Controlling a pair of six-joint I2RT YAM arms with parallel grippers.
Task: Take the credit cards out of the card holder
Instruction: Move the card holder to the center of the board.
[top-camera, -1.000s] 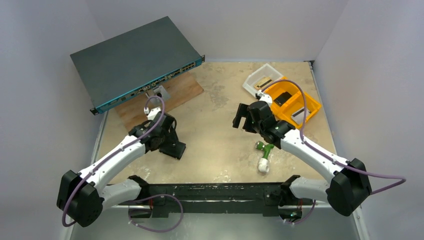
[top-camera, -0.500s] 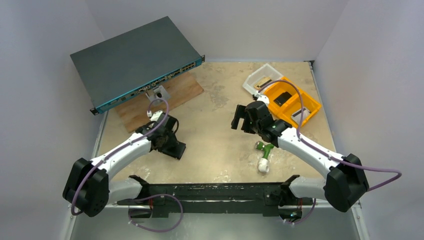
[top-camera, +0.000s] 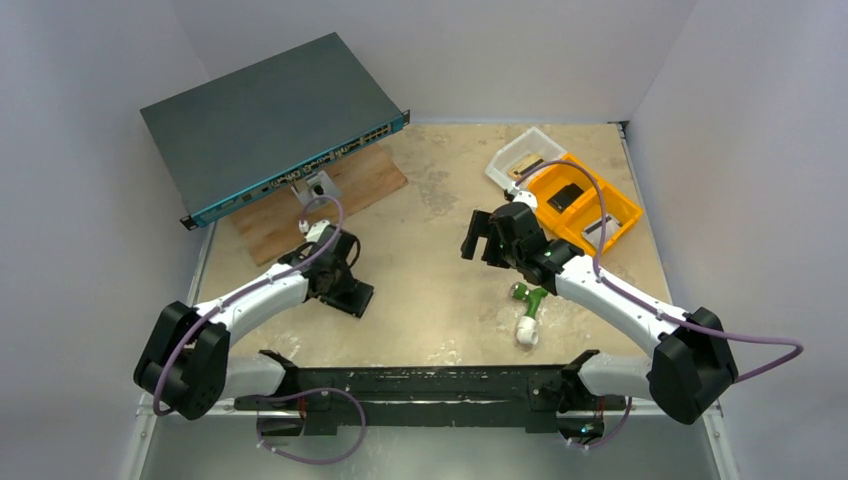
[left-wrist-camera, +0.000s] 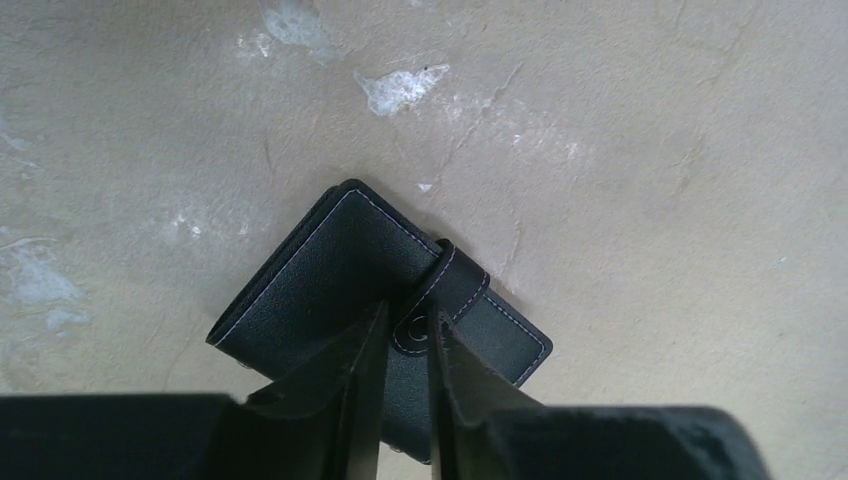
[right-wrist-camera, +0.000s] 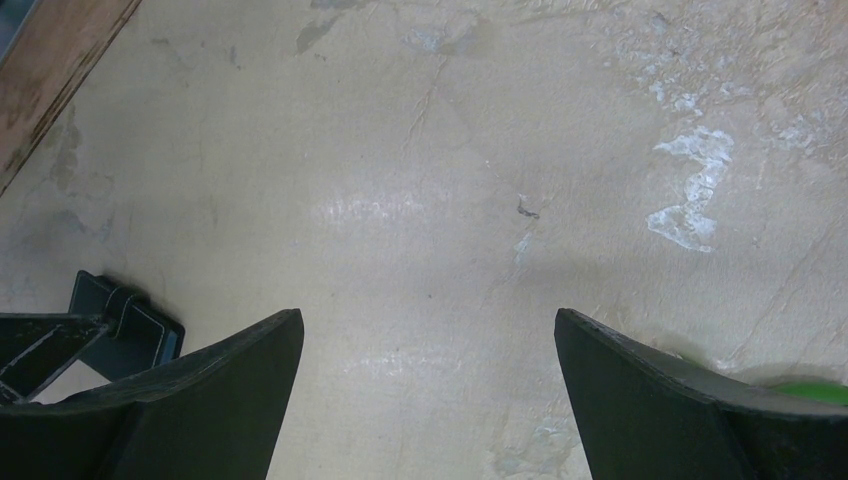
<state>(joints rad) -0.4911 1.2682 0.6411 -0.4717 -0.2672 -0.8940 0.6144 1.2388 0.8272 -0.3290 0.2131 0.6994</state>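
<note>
Black stitched wallet (left-wrist-camera: 320, 270) is lying flat and closed on the tan surface (left-wrist-camera: 620, 150), just in front of the wood board (top-camera: 345, 185), with the strap wrapped over one edge and the snap tab on top. No cards showing anywhere, so I'd guess they're all inside. Left fingers (left-wrist-camera: 378, 338) are down to a narrow gap with the snap tab right between them. They look about in contact, but I can't tell if they've really got a pinch on it. Right fingers (right-wrist-camera: 240, 390) are spread wide with nothing in them, hovering over bare surface a bit to the right of the wallet. The step in hand looks like popping the snap. I'd bite only the loose end of the tab, not the flap under it, then peel up and back toward the strap's fold. The wallet looks light, so it'll probably lift along with the tab unless the right fingers come over and pin the body down. Room-wise it's pretty good: open surface between the arms and the wallet sits well in from the edges. The switch (top-camera: 270, 120) and board are behind it, and the green tool (top-camera: 528, 305) and orange tray (top-camera: 585, 205) are well off to the right.
</note>
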